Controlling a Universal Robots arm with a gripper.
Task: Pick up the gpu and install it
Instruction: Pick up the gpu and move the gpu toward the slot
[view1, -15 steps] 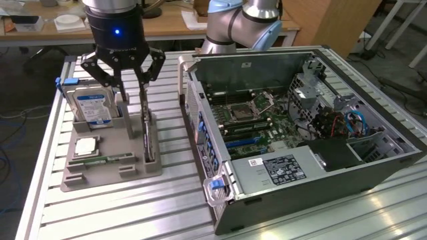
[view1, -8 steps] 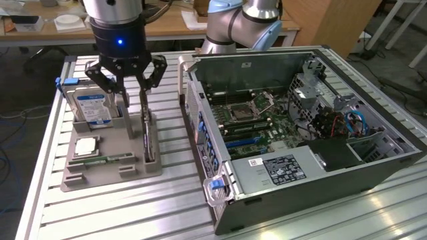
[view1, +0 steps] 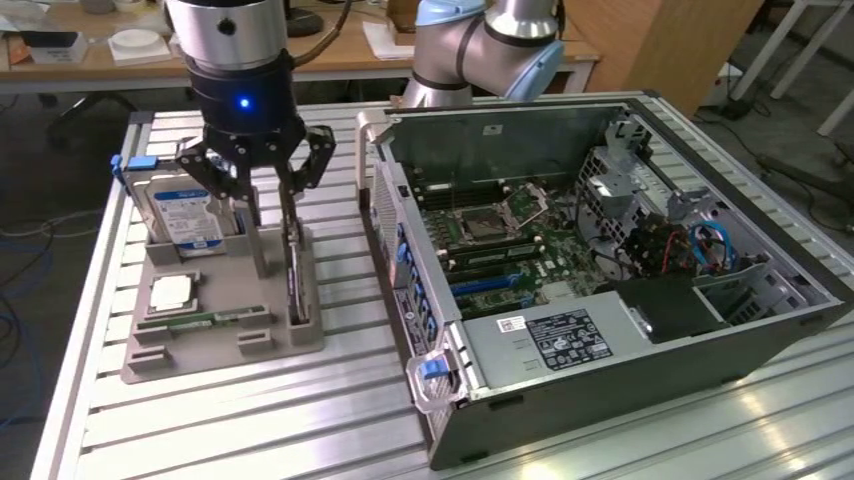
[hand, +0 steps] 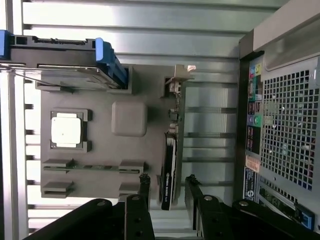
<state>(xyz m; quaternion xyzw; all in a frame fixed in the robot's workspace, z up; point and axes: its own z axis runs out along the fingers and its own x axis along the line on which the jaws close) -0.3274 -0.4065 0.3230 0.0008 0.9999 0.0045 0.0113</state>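
The gpu (view1: 296, 290) stands on its long edge in a slot along the side of the grey holder (view1: 220, 352) that faces the computer. In the wrist view the gpu (hand: 170, 167) is a thin black card seen edge-on, with its silvery bracket at one end. My gripper (view1: 274, 240) hangs over the holder, open. In the wrist view the gripper (hand: 168, 184) straddles the card's end away from the bracket. One of the fingers (hand: 144, 182) is on each side of the card, with a gap to it. Nothing is held.
The open computer case (view1: 601, 250) lies at the exterior view's right, close beside the holder, motherboard exposed. The holder also carries a hard drive (view1: 187, 215) standing upright, a processor chip (view1: 174, 292) and a memory stick (view1: 214, 320). All rest on a slatted metal table (view1: 267, 420).
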